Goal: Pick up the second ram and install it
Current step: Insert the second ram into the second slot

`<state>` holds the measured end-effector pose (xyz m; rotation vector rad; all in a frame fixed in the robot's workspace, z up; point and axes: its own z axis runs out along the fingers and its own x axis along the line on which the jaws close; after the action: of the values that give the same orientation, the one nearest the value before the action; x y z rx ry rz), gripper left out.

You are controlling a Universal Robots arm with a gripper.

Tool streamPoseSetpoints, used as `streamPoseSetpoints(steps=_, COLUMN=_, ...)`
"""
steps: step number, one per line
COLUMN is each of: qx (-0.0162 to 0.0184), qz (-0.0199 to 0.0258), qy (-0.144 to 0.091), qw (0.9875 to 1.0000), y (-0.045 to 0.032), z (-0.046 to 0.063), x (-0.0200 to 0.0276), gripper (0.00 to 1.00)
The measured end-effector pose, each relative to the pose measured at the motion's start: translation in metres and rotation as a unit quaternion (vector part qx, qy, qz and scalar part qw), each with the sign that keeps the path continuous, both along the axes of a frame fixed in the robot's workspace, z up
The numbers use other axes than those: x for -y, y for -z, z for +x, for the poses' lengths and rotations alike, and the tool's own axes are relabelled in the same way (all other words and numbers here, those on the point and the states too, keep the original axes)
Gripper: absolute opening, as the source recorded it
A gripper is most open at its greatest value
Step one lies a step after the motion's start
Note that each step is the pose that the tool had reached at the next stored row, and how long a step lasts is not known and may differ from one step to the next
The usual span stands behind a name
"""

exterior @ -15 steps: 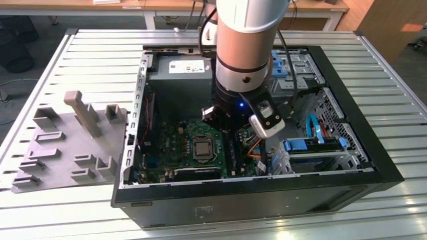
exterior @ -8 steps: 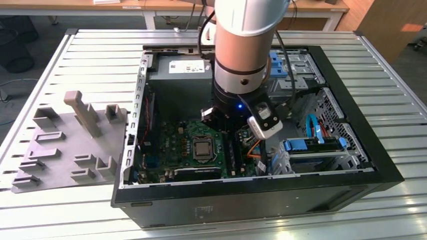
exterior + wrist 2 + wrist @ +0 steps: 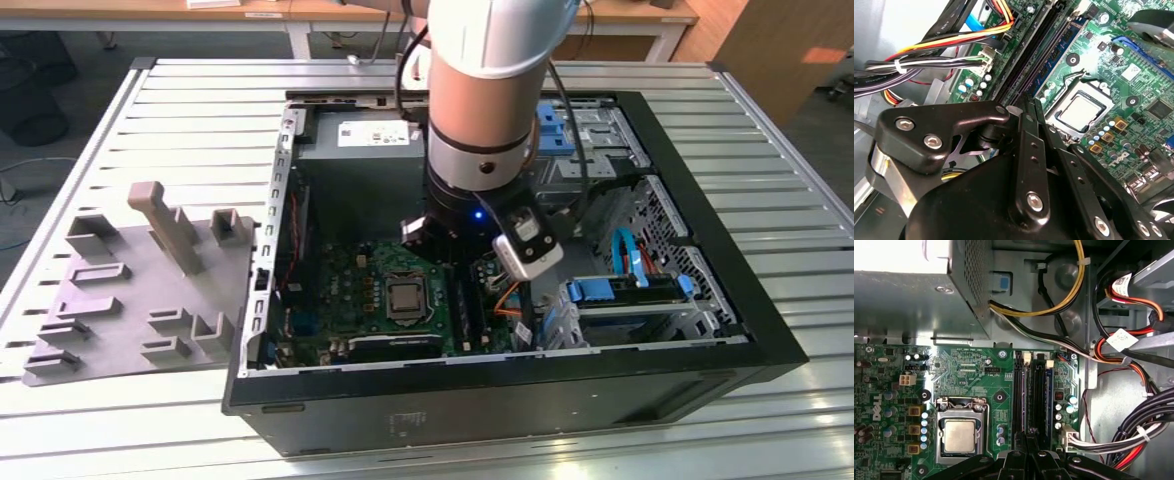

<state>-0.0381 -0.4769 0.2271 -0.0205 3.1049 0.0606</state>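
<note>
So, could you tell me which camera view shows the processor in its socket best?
The first wrist view: it faces the processor squarely, whole and unobstructed. The second wrist view catches it at a slant, and the exterior view shows it from farther off, down on the motherboard beside the arm.

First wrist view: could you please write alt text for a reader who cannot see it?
The end effector sits at the long black memory slots of a green motherboard, beside the processor socket; bundled cables run alongside.
</note>
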Motion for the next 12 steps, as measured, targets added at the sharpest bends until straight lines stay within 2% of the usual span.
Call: streamPoseSetpoints(steps=12, qx=-0.0001, qz=-0.0002, qy=0.0, qw=1.0, y=0.0033, z=-0.0003, x=0.0, gripper=0.11)
